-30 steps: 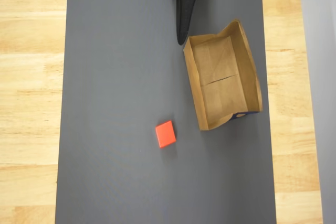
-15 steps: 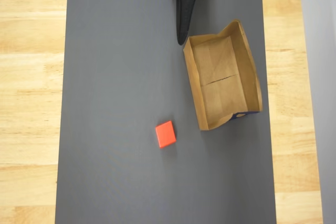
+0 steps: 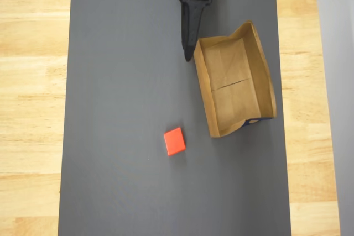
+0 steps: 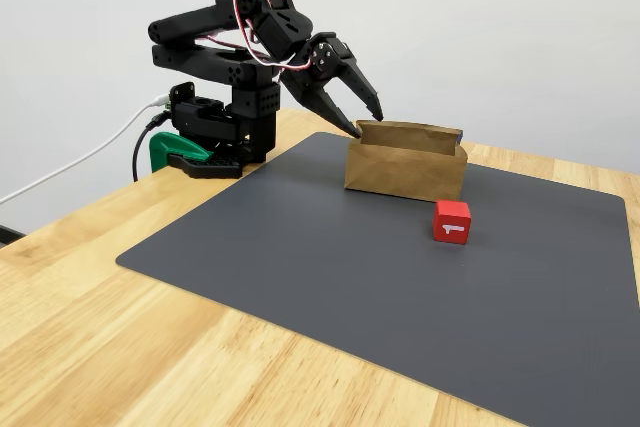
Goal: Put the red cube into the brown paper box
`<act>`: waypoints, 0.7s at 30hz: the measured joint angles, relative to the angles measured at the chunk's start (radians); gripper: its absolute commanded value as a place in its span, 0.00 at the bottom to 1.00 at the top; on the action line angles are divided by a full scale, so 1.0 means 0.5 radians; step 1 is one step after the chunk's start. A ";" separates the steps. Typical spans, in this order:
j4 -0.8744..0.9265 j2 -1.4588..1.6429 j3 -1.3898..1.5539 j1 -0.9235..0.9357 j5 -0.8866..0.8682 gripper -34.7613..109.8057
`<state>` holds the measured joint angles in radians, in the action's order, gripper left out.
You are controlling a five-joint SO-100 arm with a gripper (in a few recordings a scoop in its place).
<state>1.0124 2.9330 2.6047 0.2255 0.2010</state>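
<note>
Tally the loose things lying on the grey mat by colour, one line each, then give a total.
Red: 1, the red cube
Brown: 1, the brown paper box
Total: 2, both on the grey mat

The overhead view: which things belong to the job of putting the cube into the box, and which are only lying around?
Belong to the job:
cube, on the mat, apart from the box
box, holding nothing
gripper, open, raised beside the box's end

Only lying around:
mat
table
green clamp at the arm's base
white cable
</note>
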 measured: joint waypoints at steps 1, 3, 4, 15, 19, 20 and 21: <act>-0.006 -0.064 -0.077 0.031 0.040 0.35; -0.012 -0.261 -0.209 0.083 0.104 0.35; -0.031 -0.387 -0.255 0.120 0.169 0.36; -0.169 -1.549 -0.905 0.417 0.497 0.38; -0.117 -1.939 -1.209 0.426 0.491 0.41; -0.110 -2.037 -1.285 0.442 0.476 0.42; -0.110 -2.129 -1.359 0.451 0.460 0.42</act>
<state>0.9572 1.8684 1.9251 0.4510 0.4310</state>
